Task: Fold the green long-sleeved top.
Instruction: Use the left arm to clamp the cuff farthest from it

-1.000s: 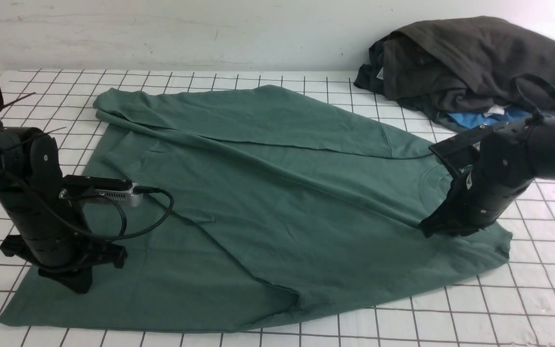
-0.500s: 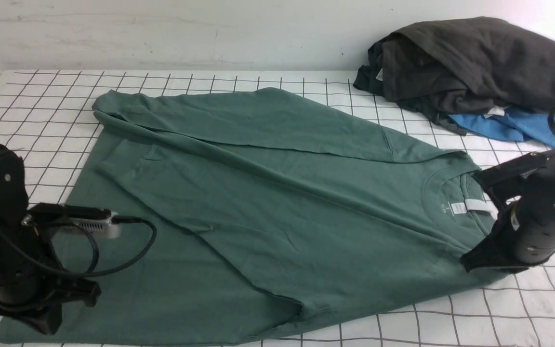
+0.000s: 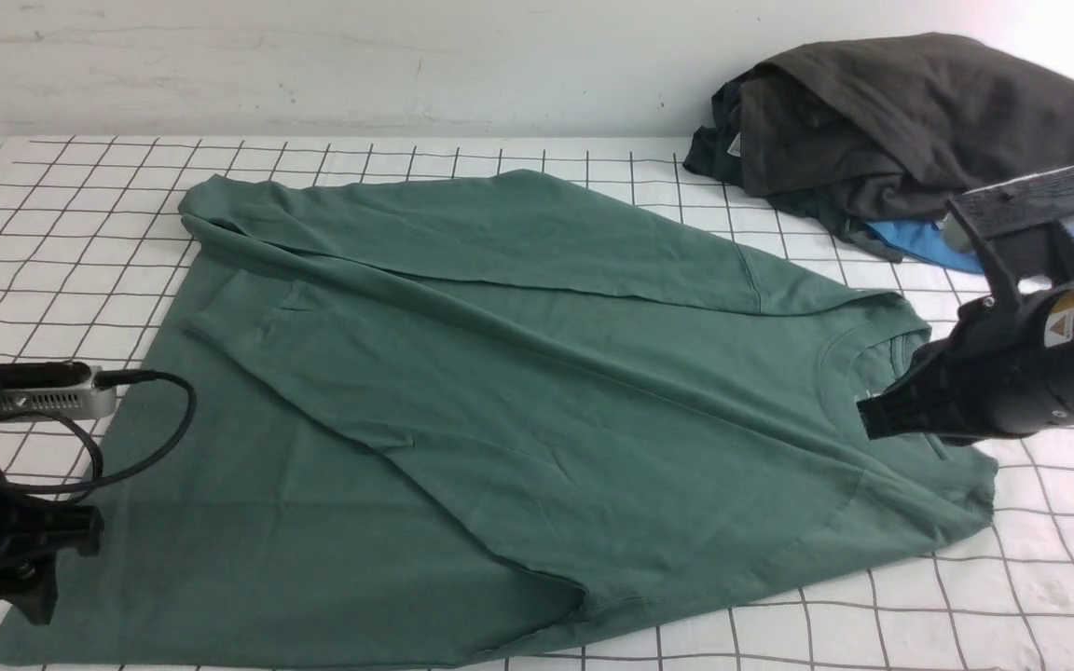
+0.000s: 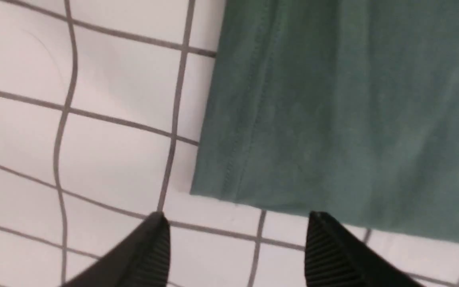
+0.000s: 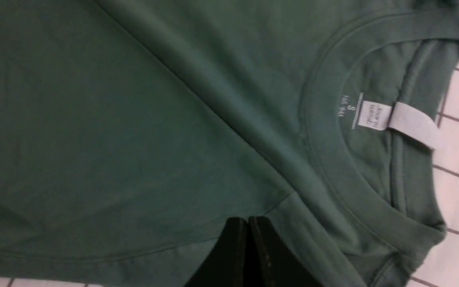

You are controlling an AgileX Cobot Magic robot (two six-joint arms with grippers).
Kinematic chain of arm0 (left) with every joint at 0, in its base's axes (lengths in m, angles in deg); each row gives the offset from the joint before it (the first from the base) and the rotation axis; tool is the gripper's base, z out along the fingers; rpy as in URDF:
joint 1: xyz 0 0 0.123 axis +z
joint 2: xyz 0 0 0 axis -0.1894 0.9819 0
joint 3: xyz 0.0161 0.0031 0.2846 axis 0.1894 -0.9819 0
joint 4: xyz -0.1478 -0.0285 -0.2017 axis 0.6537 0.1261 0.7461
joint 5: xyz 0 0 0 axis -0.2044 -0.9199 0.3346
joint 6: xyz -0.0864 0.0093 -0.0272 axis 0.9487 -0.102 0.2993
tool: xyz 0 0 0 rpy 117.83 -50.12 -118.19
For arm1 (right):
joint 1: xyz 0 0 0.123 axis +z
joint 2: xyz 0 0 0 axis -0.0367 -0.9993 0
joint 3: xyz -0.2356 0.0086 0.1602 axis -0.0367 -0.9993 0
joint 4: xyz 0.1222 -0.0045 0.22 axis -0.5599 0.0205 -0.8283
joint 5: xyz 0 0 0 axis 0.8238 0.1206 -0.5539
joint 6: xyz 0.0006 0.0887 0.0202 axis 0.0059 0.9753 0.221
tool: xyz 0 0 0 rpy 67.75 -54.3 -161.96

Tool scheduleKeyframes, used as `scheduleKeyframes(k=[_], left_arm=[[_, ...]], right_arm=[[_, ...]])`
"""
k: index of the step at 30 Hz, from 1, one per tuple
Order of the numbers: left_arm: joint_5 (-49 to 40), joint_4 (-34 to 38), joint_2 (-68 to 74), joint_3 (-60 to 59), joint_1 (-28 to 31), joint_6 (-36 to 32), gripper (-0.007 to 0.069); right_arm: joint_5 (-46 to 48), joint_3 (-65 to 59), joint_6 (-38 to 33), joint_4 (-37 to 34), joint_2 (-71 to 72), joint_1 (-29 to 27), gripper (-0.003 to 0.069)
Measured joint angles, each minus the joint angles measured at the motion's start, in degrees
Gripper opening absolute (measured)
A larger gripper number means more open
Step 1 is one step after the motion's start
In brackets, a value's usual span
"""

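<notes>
1. The green top (image 3: 518, 373) lies flat across the middle of the front view. Its collar (image 5: 333, 167) is at the right of the frame and its hem (image 4: 229, 159) at the lower left. The sleeves are laid in over the body.
2. It looks like soft, light cotton: limp, not fragile, and likely to sag and crease wherever it is not held. It would probably slide easily if dragged.
3. The best holds seem to be the stitched edges, meaning the hem corners and the shoulder beside the collar. Pinch every layer at once so the tucked sleeves travel with the body.
4. The white label (image 5: 397, 119) sits inside the collar and marks the neck end.
5. The right gripper (image 5: 248, 231) is pressed closed with nothing between its jaws, above the shoulder seam near the collar.
6. The left gripper (image 4: 239, 239) stands wide apart and empty, over the table (image 3: 80, 186) just off a hem corner.
7. A pile of dark clothes (image 3: 919, 121) and a blue garment (image 3: 919, 242) sit at the upper right, apart from the top.
</notes>
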Motion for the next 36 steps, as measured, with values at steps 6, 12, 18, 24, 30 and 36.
scheduleKeyframes(k=[6, 12, 18, 24, 30, 36], left_arm=[[3.1, -0.1, 6.6, 0.0, 0.0, 0.1, 0.0257], [1.8, -0.9, 5.8, 0.0, 0.0, 0.4, 0.0011], [-2.6, -0.9, -1.4, 0.0, 0.0, -0.6, -0.0008], [-3.8, -1.5, -7.2, 0.0, 0.0, -0.6, -0.0006], [4.5, -2.0, -2.2, -0.1, 0.1, -0.6, 0.0141], [5.4, -2.6, 7.5, -0.1, 0.1, -0.5, 0.0395]], right_arm=[[0.1, -0.2, -3.7, -4.6, 0.0, 0.5, -0.0003], [0.8, -0.3, -4.9, -6.3, 0.0, 0.5, -0.0003], [0.8, -0.3, -4.9, -6.3, 0.0, 0.5, -0.0003], [1.2, -0.4, -5.1, -6.7, 0.0, 0.5, -0.0003], [1.7, -0.4, -5.5, -7.8, 0.0, 0.5, -0.0003], [2.0, -0.4, -6.4, -8.5, 0.0, 0.5, -0.0003]])
